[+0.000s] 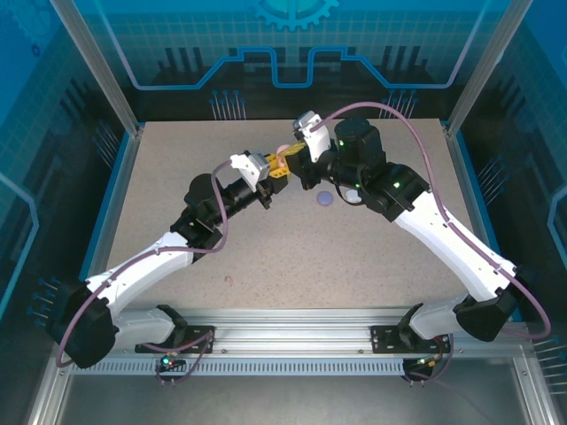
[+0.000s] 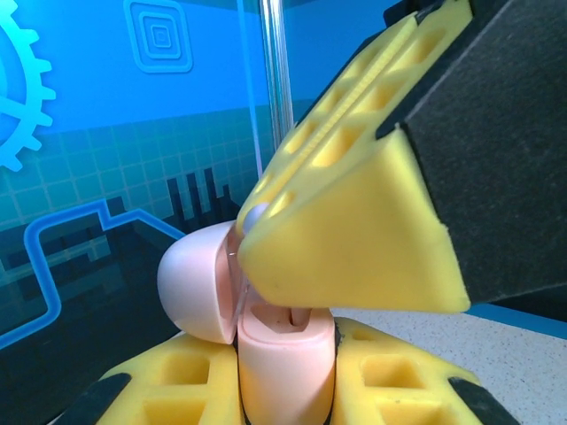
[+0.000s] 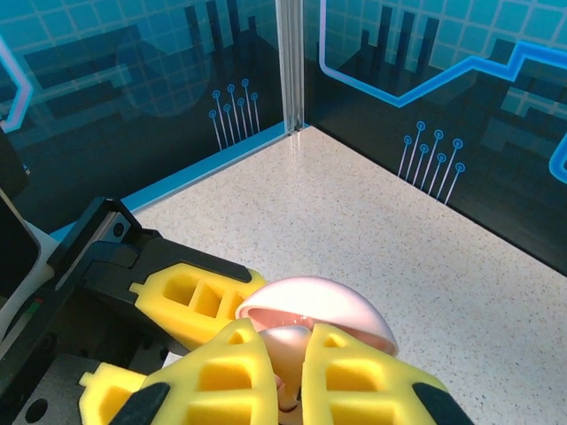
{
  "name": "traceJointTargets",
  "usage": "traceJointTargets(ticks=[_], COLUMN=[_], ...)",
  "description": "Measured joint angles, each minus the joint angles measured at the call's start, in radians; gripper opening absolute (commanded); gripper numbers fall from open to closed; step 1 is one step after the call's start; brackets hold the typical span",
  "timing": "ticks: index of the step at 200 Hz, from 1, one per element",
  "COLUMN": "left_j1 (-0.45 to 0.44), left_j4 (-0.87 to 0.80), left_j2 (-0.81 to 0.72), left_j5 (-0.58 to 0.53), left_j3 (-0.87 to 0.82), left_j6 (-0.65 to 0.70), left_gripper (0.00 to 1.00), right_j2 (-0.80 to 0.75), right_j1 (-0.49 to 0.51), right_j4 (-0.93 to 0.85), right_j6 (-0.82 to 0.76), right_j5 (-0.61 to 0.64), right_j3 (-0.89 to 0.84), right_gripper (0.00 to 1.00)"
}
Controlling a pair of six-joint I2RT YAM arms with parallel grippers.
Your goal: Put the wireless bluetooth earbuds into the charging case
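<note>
A speckled beige tabletop (image 1: pixel 177 230) lies inside an enclosure of blue printed wall panels (image 1: pixel 177 35) bearing circuit lines and a gear emblem (image 1: pixel 297 11). A silvery metal corner post (image 3: pixel 290 62) stands where two panels meet at the far corner. A slotted aluminium rail (image 1: pixel 292 341) runs along the near edge.

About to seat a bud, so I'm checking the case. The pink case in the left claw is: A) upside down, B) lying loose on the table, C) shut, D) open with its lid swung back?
D: the left wrist view shows the pink case upright between the yellow fingers of the left claw, its domed lid swung back off the mouth.
</note>
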Motion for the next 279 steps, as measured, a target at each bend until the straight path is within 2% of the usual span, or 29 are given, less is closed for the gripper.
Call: traceJointTargets(ticks=[45, 77, 97, 114, 144, 216, 255, 279], left_j1=[0.003, 0.003, 0.002, 0.001, 0.001, 0.001, 0.011, 0.067], left_j4=[-0.008, -0.023, -0.024, -0.021, -0.016, -0.013, 0.002, 0.003], left_j2=[0.000, 0.000, 0.000, 0.000, 0.000, 0.000, 0.013, 0.021], left_j5=[-0.032, -0.036, -0.036, -0.036, -0.036, -0.042, -0.114, -0.141], left_j3=[0.000, 0.000, 0.000, 0.000, 0.000, 0.000, 0.000, -0.001], left_j6=[0.000, 0.000, 0.000, -0.002, -0.005, -0.008, -0.012, -0.042], left_gripper=[0.00, 0.00, 0.00, 0.00, 0.00, 0.00, 0.00, 0.00], right_j2=[0.066, 0.074, 0.081, 0.087, 0.090, 0.071, -0.079, -0.157], right_j1=[0.020, 0.026, 0.033, 0.038, 0.037, -0.019, -0.069, -0.072], right_j4=[-0.080, -0.097, -0.111, -0.125, -0.141, -0.121, -0.095, -0.092], right_j6=[-0.056, -0.063, -0.048, -0.021, 0.030, 0.200, 0.337, 0.417], right_j5=[0.030, 0.040, 0.036, 0.035, 0.034, -0.028, -0.014, -0.009], right_j3=[0.091, 0.100, 0.112, 0.129, 0.173, 0.215, 0.088, -0.024], right_gripper=[0.04, 0.29, 0.35, 0.45, 0.55, 0.65, 0.67, 0.67])
